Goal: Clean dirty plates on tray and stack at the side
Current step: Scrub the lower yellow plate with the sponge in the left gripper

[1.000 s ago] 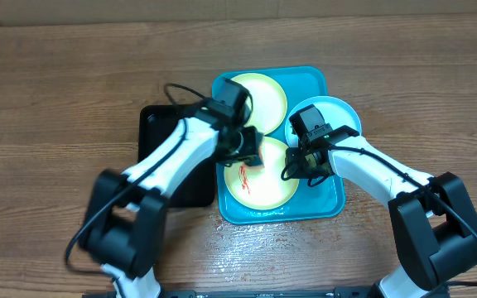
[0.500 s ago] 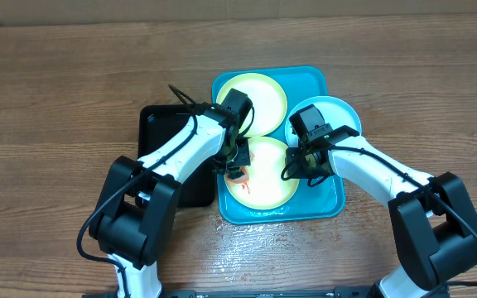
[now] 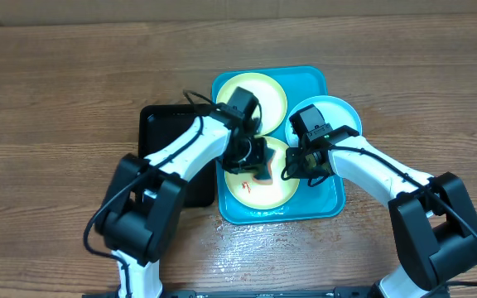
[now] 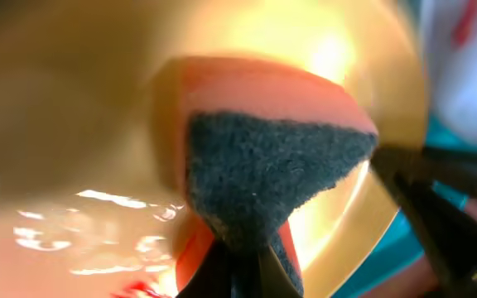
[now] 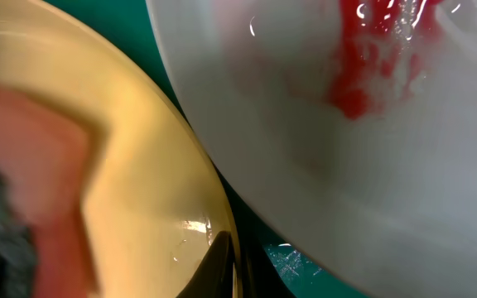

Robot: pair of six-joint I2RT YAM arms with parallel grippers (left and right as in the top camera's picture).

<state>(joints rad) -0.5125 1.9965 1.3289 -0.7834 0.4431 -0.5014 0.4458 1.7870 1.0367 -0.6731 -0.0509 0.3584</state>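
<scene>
Left wrist | left fingers (image 4: 219, 280) clamp sponge (image 4: 272, 165) on yellow plate (image 4: 73, 108) | right fingers (image 5: 219, 266) pinch its rim

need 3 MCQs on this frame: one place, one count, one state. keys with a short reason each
1. Relative to the turquoise tray, the black tray sits:
A) inside it
B) beside it, on the left arm's side
C) beyond its far edge

2. How many plates are in view?
A) one
B) two
C) three

3. The left gripper is:
A) shut on a sponge
B) open and empty
C) shut on a plate rim

1 B: the overhead view shows it alongside the tray.
2 C: far yellow-green plate, near yellow-green plate, light blue plate.
3 A: the left wrist view shows the sponge pinched between the fingertips.
</scene>
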